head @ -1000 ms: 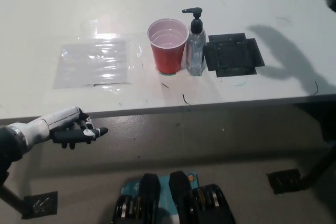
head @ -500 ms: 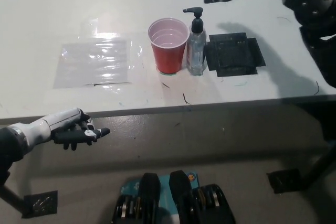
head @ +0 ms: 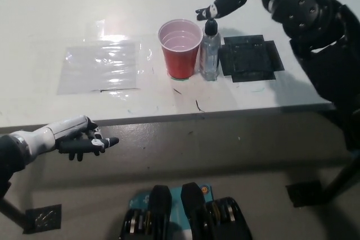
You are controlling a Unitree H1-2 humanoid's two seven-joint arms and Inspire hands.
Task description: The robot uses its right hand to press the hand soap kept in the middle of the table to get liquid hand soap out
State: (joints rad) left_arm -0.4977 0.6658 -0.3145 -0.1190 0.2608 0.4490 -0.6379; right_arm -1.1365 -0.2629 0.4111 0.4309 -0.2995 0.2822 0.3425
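Across the upper half of the frame runs the white table [head: 67,15], and the risks all sit at its upper centre. Biggest one: the black right hand [head: 228,1] comes in from the upper right at a slant, so a push that lands off-axis on the pump would likely tip the hand soap bottle [head: 210,54] instead of driving the plunger down. It's a narrow clear bottle, so I'd expect it to go over easily. Next: the red cup [head: 180,49] stands just left of the bottle, touching or nearly so; can't tell which. A sideways shove would knock it too. The spout seems to point left toward the cup, though the hand covers it. If so, soap may land in or on the cup.

Less concerning: black mat [head: 249,59] just right of the bottle, clear plastic sheet [head: 100,67] well off at left.

Relative position: bottle is directly under the right hand, whose extended fingers lie over the pump head, grasping nothing. Contact or a hair above, can't tell.

White left hand [head: 79,139] rests at lower left below the table edge, fingers loosely curled, holding nothing
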